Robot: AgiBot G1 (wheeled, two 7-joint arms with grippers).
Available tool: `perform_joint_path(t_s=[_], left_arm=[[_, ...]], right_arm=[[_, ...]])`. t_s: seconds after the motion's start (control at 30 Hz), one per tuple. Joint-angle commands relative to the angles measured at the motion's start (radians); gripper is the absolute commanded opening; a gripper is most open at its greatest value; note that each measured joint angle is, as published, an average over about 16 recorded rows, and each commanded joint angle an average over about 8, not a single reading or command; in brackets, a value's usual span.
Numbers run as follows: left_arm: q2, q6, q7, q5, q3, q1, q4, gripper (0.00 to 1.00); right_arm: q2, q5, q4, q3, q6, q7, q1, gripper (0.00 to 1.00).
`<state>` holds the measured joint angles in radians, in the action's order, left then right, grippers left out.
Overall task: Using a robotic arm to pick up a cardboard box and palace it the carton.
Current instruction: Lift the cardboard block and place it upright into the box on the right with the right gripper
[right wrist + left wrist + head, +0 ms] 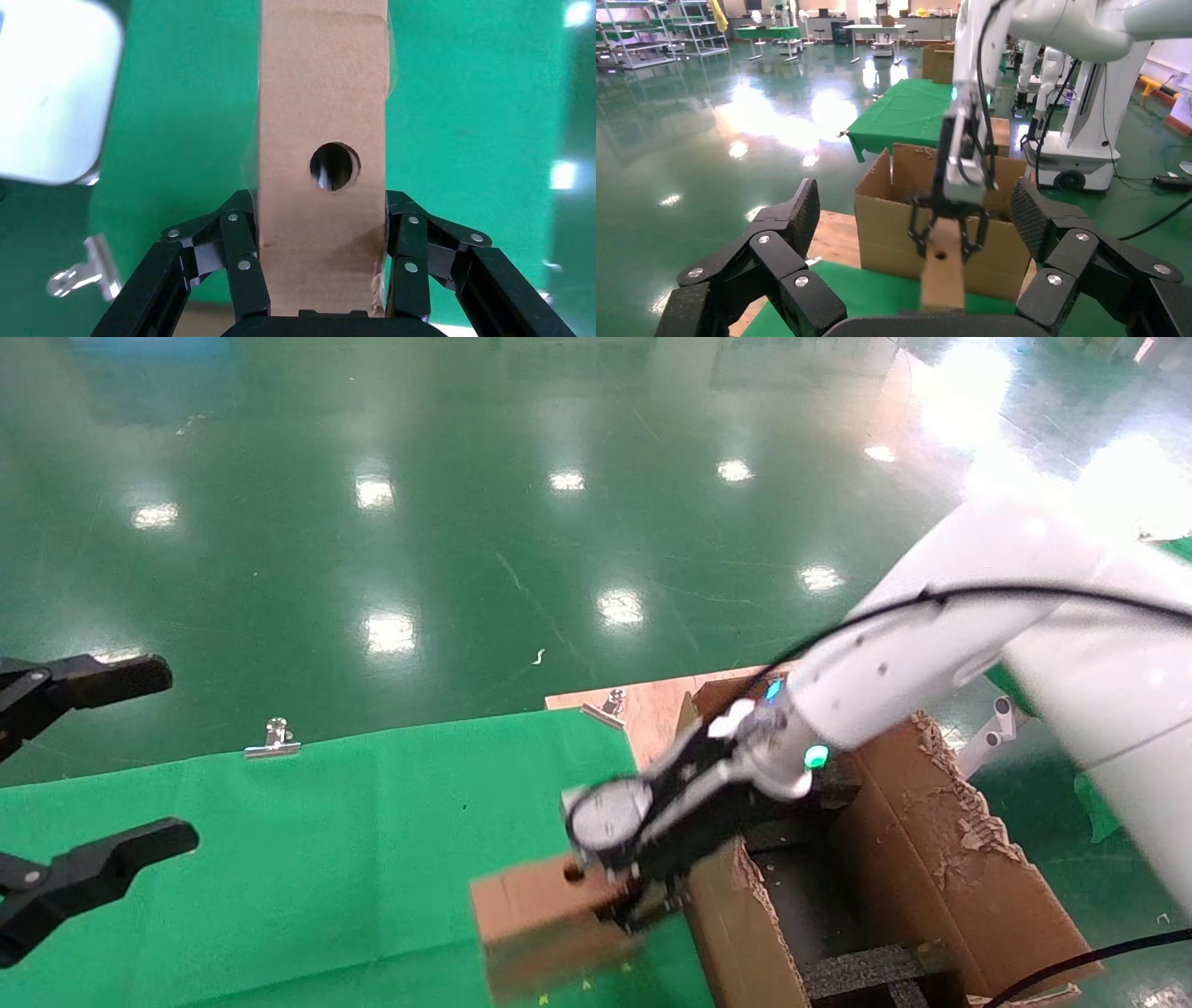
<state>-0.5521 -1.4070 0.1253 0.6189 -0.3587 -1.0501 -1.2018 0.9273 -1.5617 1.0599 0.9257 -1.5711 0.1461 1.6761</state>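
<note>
**Box gripped at the carton's edge, transfer under way**

The right end effector (643,896) is clamped on the cardboard box (545,919), one finger (242,263) pressed against each broad side, just below the face with the round hole (334,166). The box is in the grip above the green surface (326,840), just beside the near wall of the carton (745,933). Whether its underside touches the cloth or clears it I cannot tell. It is not yet over the carton's opening. In the left wrist view the box lies about level, with most of its length sticking out from the grip towards the left end effector.

The left end effector (88,775) sits parked at the far left edge of the surface, fingers spread wide, holding nothing.

Notes for the step in hand, as judgement:
- Raise the box until its underside clears the torn carton wall before moving sideways. The ragged flap (968,822) could snag it.
- Keep the grip firm. The hold is near one end, so the box may swing or pivot.
- Black foam inserts (866,971) occupy part of the interior. Aim for the open gap between them.
- Lower, then release only once the box rests inside.
</note>
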Motion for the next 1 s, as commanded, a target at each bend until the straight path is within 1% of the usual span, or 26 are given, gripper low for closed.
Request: perform_joint_path(t_s=[0.03, 0.23, 0.33, 0.47, 0.73, 1.0], left_arm=[[0.0, 0.0, 0.0, 0.0, 0.0, 0.0, 0.0, 1.0], [0.0, 0.0, 0.0, 0.0, 0.0, 0.0, 0.0, 1.0], [0.0, 0.0, 0.0, 0.0, 0.0, 0.0, 0.0, 1.0], [0.0, 0.0, 0.0, 0.0, 0.0, 0.0, 0.0, 1.0], [0.0, 0.0, 0.0, 0.0, 0.0, 0.0, 0.0, 1.0], [0.0, 0.0, 0.0, 0.0, 0.0, 0.0, 0.0, 1.0]], right_arm=[[-0.001, 0.018, -0.015, -0.007, -0.002, 0.0, 0.019, 0.0], [-0.032, 0.08, -0.063, -0.002, -0.015, -0.019, 0.162, 0.0], [-0.055, 0.116, -0.079, 0.015, -0.018, -0.025, 0.23, 0.0], [-0.087, 0.162, -0.098, 0.048, -0.018, -0.029, 0.298, 0.0], [-0.167, 0.202, -0.141, 0.12, -0.013, -0.04, 0.381, 0.0], [-0.315, 0.188, -0.175, 0.187, -0.012, -0.042, 0.448, 0.0]])
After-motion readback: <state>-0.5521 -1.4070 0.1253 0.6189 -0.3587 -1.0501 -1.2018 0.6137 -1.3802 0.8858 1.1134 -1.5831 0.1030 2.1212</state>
